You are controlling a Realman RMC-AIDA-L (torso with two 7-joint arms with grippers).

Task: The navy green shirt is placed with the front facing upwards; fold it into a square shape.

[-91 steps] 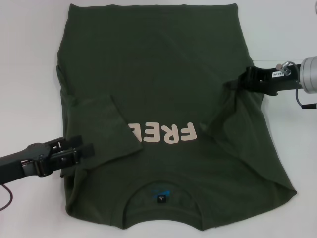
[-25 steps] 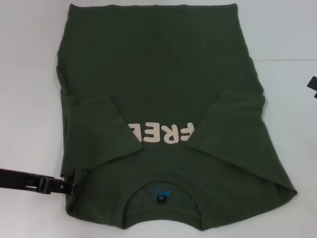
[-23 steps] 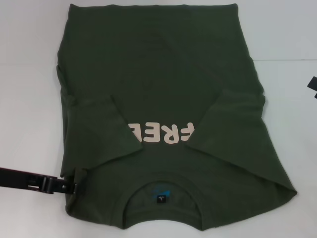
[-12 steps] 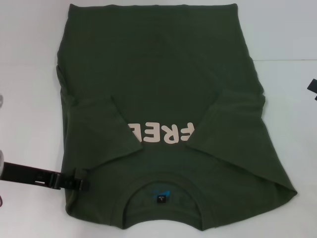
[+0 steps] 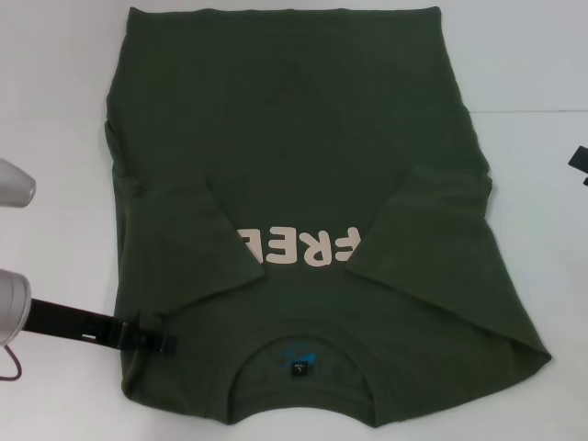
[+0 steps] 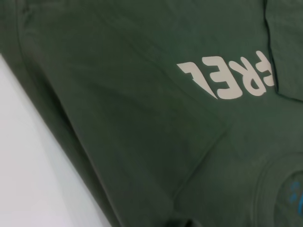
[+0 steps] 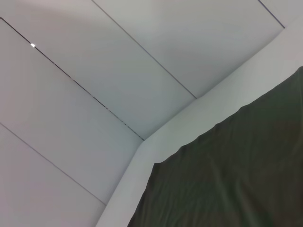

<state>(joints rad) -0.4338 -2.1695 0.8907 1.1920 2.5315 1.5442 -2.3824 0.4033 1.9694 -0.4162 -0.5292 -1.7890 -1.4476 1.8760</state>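
The navy green shirt (image 5: 303, 138) lies flat on the white table, collar toward me. Its blue neck label (image 5: 299, 360) and the pale "FREE" lettering (image 5: 303, 246) face up. Both sleeves are folded inward: the left sleeve (image 5: 184, 239) covers the end of the lettering and the right sleeve (image 5: 432, 230) covers its start. My left gripper (image 5: 152, 333) sits low over the shirt's near left shoulder edge, beside the collar. In the left wrist view the shirt (image 6: 142, 118) and its lettering (image 6: 232, 78) fill the picture. Only a black tip of my right gripper (image 5: 579, 163) shows, at the far right, away from the cloth.
The white table (image 5: 55, 110) is bare on both sides of the shirt. A seam line (image 5: 533, 112) crosses the table at the right. The right wrist view shows a shirt edge (image 7: 236, 179) on the table and pale wall panels (image 7: 94, 71) behind.
My left gripper has slid rightward onto the shirt's near left shoulder, and silver arm links have come into view at the left edge. The right arm has pulled back to the right edge.
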